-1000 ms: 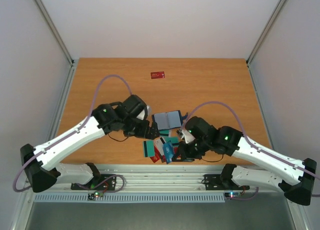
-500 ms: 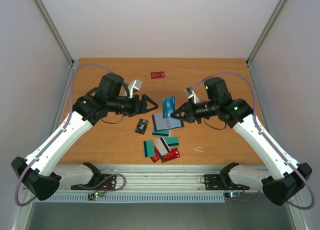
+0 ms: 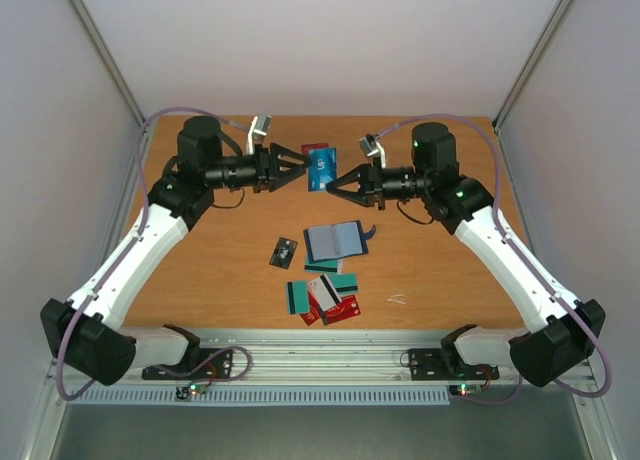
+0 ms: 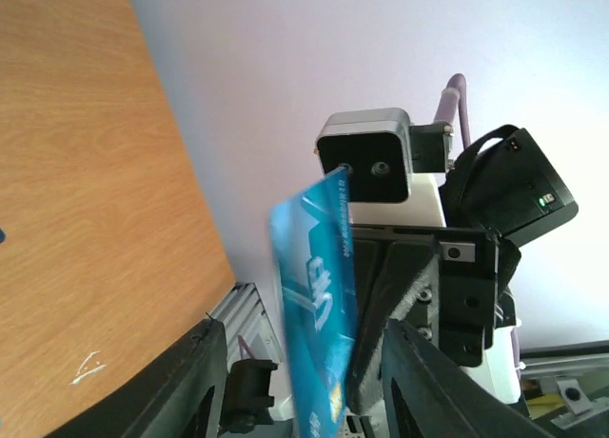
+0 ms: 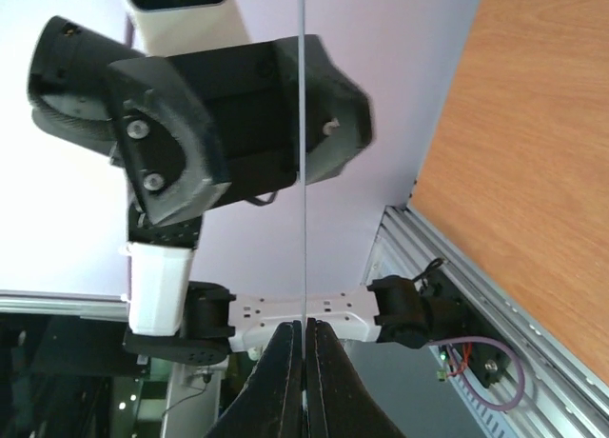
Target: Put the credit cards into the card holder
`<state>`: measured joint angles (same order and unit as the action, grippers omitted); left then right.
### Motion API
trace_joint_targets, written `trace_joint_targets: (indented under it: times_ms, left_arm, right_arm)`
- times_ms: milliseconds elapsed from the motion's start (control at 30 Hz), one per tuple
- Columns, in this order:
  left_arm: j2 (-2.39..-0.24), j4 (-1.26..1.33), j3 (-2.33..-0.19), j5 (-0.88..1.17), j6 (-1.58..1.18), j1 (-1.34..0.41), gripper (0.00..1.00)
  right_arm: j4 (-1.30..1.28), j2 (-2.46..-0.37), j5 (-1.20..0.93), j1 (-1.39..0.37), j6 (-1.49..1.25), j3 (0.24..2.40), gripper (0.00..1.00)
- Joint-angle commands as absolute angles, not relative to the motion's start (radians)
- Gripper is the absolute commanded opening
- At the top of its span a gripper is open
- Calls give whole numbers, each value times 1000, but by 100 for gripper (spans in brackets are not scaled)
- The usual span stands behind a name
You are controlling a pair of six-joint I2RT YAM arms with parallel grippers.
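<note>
top: my right gripper pinches teal card mid-air, my left gripper spread wide opposite. card holder open below both, loose cards lower down beside it; most filling left, i reckon.
left wrist: card between my parted fingers.
right wrist: fingers clamped on card edge.

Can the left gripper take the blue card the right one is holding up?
Probably yes. The left gripper is open and faces the blue card, which the right gripper pinches in mid-air above the table. Nothing lies between them.
</note>
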<state>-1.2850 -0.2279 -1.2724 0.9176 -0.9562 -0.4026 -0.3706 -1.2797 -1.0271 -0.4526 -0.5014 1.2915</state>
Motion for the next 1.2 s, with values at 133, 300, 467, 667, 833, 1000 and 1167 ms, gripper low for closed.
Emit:
trace_joint_targets:
  times_ms: [133,300,467,667,833,1000,1167]
  left_arm:
    - [-1336,107,-1245,1010,-1110,-396,29]
    - [-1347,269,-1196,1040,-1218,-396,2]
    - [-1333,298,-1176,1027,-1261,-396,0]
    - [-1327,298,-1166,1020,-1263,-396,0]
    - [-1330,312,-1157,1015,-1271,-396,0]
    - [-1349,318,-1149,1027,-1268,-396,0]
    - [-1368,324,-1142,1035,-1267,-396,0]
  right_arm:
    - [-215,-1306,-1102,-447,-570,1349,1]
    - [-234,-1336,-1100,-447,-561,1370,5]
    - [-353,-1352,-1072,-431,-483,1422,48]
    - [-301,-1378,-1103,-384,-522,1445,31]
    - [-310,-1390,-1131,-383,-507,1469,22]
    - [-311,-1411,-1150,-383,-504,1474,18]
    - [-350,-1414,-1143,-384,-473,1477,11]
